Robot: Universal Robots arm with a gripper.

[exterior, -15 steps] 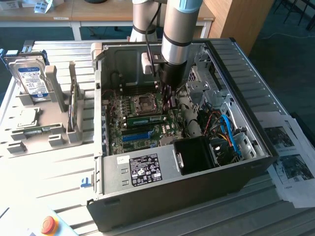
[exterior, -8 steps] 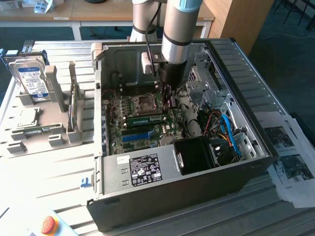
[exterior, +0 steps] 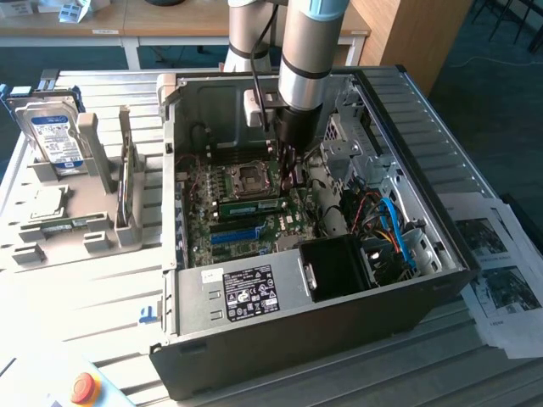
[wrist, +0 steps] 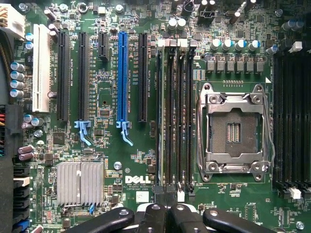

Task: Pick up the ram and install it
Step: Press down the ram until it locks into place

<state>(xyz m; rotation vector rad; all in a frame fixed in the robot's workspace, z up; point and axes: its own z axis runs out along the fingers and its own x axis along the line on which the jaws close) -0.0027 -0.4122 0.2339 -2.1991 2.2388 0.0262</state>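
The arm is lowered into the open case (exterior: 204,292) on the worktop (exterior: 85,280). The fingers (wrist: 167,216) are pressed together, with nothing seen gripped. The ram (exterior: 252,205) is seen seated in a slot on the motherboard (wrist: 107,92), just below the fingers and beside the socket (wrist: 235,128). A hard drive (exterior: 53,137) stands well apart from the fingers.

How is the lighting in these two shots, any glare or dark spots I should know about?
Exterior view: daylight falls unevenly, bright on the metal table at the exterior view's left, while the computer case interior near the cables sits in shadow. Wrist view: the motherboard is evenly lit, with mild glare on the CPU socket frame and the silver heatsink; the hand at the edge is dark.
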